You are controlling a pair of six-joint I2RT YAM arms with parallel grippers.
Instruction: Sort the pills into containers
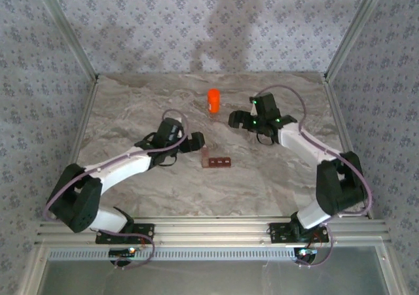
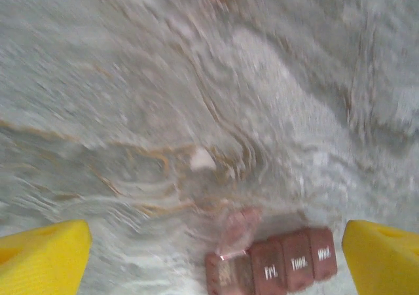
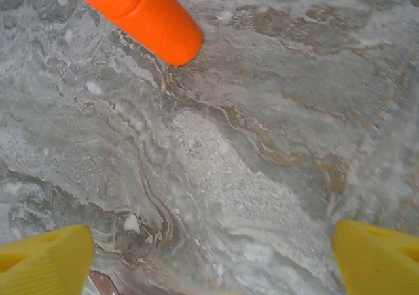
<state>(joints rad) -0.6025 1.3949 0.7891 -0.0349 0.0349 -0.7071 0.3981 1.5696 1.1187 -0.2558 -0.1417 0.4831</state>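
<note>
Looking over the arms, I would say the step in hand is picking up a loose pill to drop it into the pill organizer [image 1: 216, 161], a dark red-brown strip of day-marked boxes lying flat near the middle of the marbled counter [image 1: 131, 112]. The box at one end, next to the one marked Fri, has its clear lid flipped up. The other lids look closed.

A small white fleck of the marble pattern shows near that open end, apart from the organizer. The left claw [image 2: 216, 242] hangs just beside the organizer, released, its yellow fingers spread wide with nothing between them. The right claw [image 3: 213, 242] is farther from the organizer, close to the upright orange bottle [image 1: 213, 100]. It is also spread wide and empty.

To do this well, I think the right claw should:
- centre itself over the bottle so one finger lands on each side;
- come straight down until the tips nearly touch the counter;
- close slowly.

A bottle on a smooth surface will probably shift if one finger reaches it first. The left claw should stay off the raised lid, since a nudge could shut it or shove the light organizer. The right claw is best left clear of the organizer.
</note>
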